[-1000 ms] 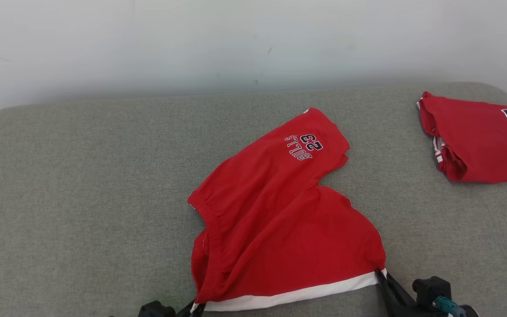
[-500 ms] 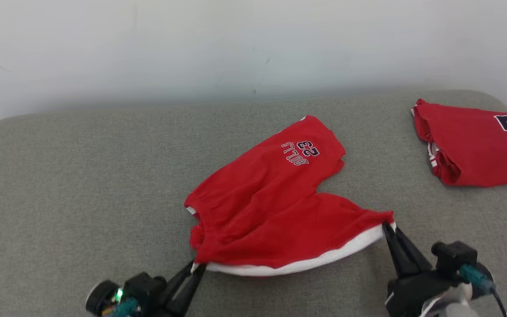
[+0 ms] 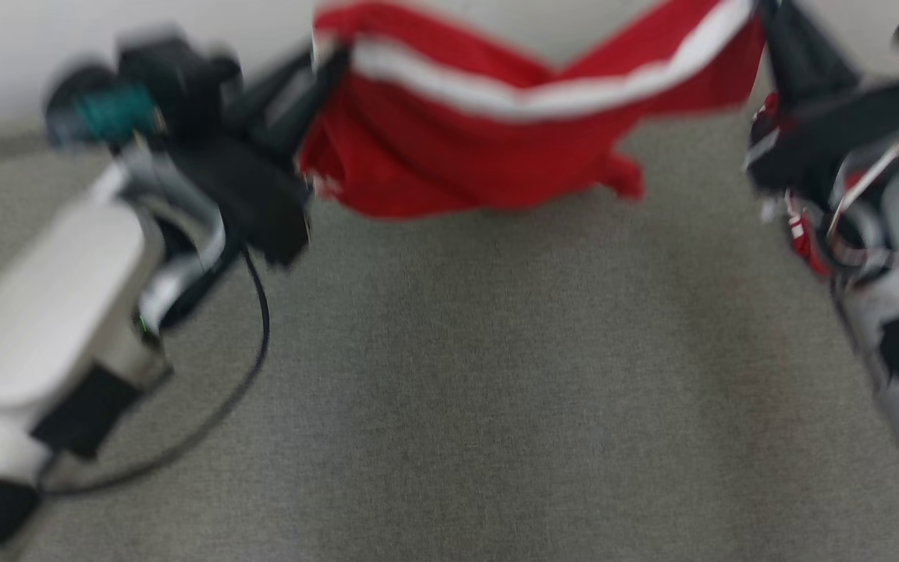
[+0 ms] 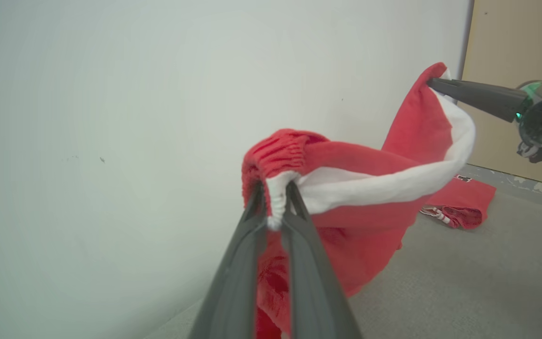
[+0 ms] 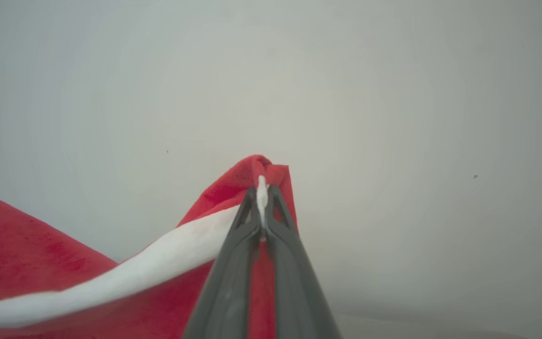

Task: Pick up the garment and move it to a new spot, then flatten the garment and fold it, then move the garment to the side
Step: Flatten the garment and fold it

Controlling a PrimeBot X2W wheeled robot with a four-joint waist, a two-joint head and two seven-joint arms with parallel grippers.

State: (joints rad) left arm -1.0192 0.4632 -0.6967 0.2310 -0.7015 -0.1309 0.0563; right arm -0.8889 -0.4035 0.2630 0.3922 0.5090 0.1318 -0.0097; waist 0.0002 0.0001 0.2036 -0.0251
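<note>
Holding red jersey shorts with a white band (image 3: 488, 148) aloft over grey woven cushion (image 3: 449, 375), long axis running crosswise, one band end pinched tight in left gripper (image 4: 276, 190), the other in right gripper (image 5: 261, 195), middle seemingly sagging through the blur.

The pale left forearm (image 3: 44, 304) wears black bands; above it sit a teal plug (image 3: 110, 113) and the dark-fingered left gripper (image 3: 323, 58); beside it loops a black cable (image 3: 264, 312).
</note>
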